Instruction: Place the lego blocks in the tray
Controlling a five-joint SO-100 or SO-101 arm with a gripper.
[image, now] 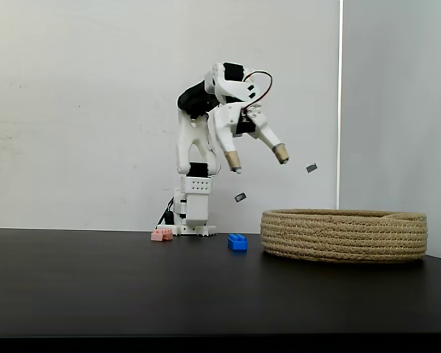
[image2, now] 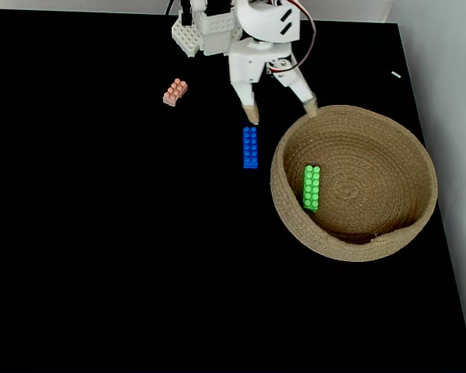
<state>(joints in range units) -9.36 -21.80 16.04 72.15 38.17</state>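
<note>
The empty gripper (image2: 282,110), fingers spread, hangs above the blue block (image2: 250,147) beside the tray (image2: 357,249); descending, it could seemingly clip the rim.

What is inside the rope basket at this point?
In the fixed view from above, one green lego block lies inside the basket, left of centre. In the side-on fixed view the basket's wall hides its contents.

No readable text, labels, brands, numbers or signs anywhere in either fixed view.
</note>
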